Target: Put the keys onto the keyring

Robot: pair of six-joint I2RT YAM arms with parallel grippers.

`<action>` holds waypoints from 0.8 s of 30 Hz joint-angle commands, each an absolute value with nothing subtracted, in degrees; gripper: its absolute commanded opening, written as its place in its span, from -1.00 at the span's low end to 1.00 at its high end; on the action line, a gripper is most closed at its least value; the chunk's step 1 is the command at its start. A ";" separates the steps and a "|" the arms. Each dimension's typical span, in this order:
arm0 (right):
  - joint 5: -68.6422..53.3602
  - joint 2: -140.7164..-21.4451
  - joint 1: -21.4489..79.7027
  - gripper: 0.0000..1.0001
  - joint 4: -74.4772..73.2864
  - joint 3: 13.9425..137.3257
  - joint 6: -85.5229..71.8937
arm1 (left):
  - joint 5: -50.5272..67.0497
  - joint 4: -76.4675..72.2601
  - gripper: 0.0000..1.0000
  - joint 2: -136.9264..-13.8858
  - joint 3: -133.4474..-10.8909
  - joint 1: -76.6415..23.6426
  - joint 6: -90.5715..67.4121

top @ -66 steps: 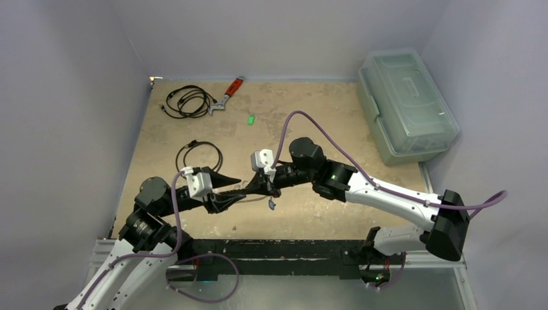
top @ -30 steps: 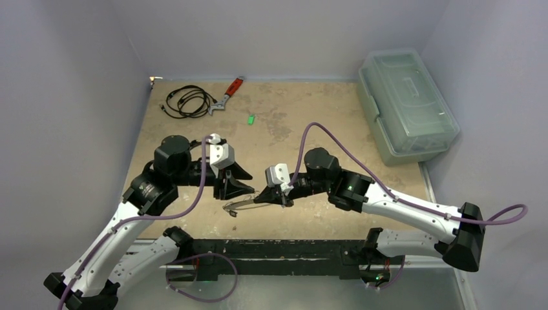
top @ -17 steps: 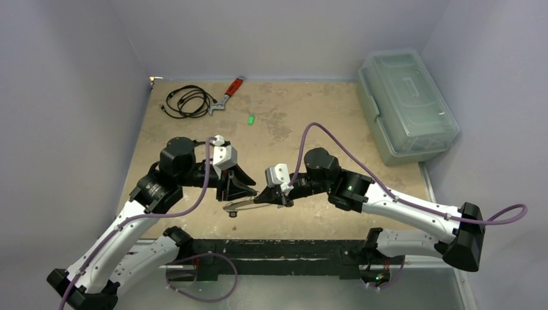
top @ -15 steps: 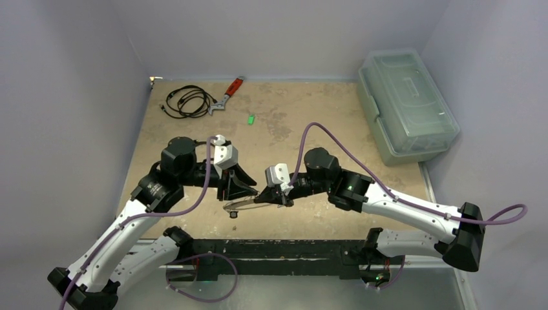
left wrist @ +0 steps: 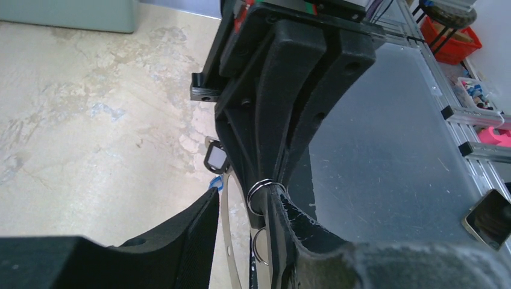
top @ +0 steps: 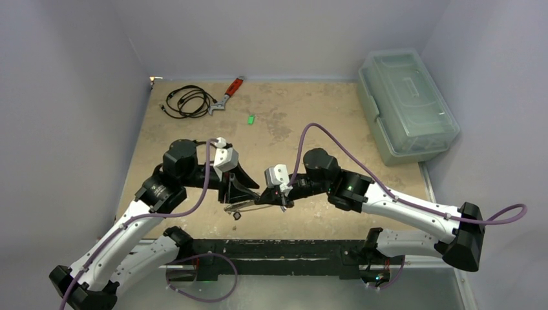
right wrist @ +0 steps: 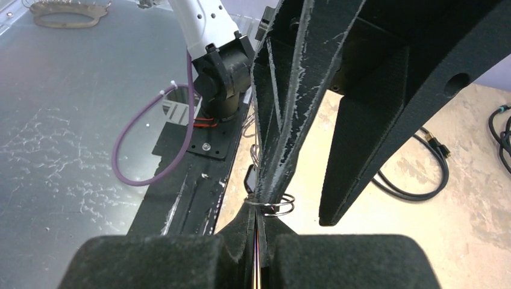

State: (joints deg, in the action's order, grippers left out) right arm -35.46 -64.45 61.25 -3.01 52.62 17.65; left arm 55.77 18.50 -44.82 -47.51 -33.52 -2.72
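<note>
The tan worktop (top: 310,110) has a green-tagged key (top: 250,119) lying well behind the arms. Near the front edge, the right end effector (top: 282,199) is clamped on the keyring (top: 249,206). A dark-tagged key (left wrist: 215,159) appears to hang from it. The left end effector (top: 234,194) straddles the loop, jaws parted. The thin loop looks light, springy and slick, so it is best pinched on a bare stretch, clear of the dangling bits.
</note>
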 commanded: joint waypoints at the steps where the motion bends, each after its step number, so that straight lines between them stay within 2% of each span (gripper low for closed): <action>1: -35.57 -63.33 61.61 -1.00 0.83 53.50 18.45 | 61.05 12.89 -0.34 -42.82 -45.08 -34.74 -4.75; 5: -37.20 -63.21 61.61 -1.00 0.79 53.92 18.45 | 64.70 9.38 -0.38 -42.10 -42.73 -36.80 -5.39; 9: -37.73 -62.90 61.61 -1.00 0.62 53.97 18.50 | 63.79 9.09 -0.67 -42.95 -42.45 -37.52 -4.82; 12: -37.35 -62.60 61.61 -1.00 0.70 53.88 18.54 | 63.00 10.26 -0.99 -44.68 -42.87 -38.01 -3.71; 20: -33.39 -61.86 61.61 -1.00 1.45 52.93 18.22 | 50.87 18.94 -1.00 -42.51 -46.57 -38.16 2.35; 24: -30.18 -61.12 61.61 -1.00 3.01 52.52 16.38 | 43.53 18.62 -1.00 -40.11 -46.48 -38.12 0.91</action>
State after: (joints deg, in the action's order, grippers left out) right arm -33.82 -64.07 61.60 -4.99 52.03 17.56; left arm 52.69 16.88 -42.28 -44.77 -37.71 -0.12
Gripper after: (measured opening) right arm 0.005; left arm 0.015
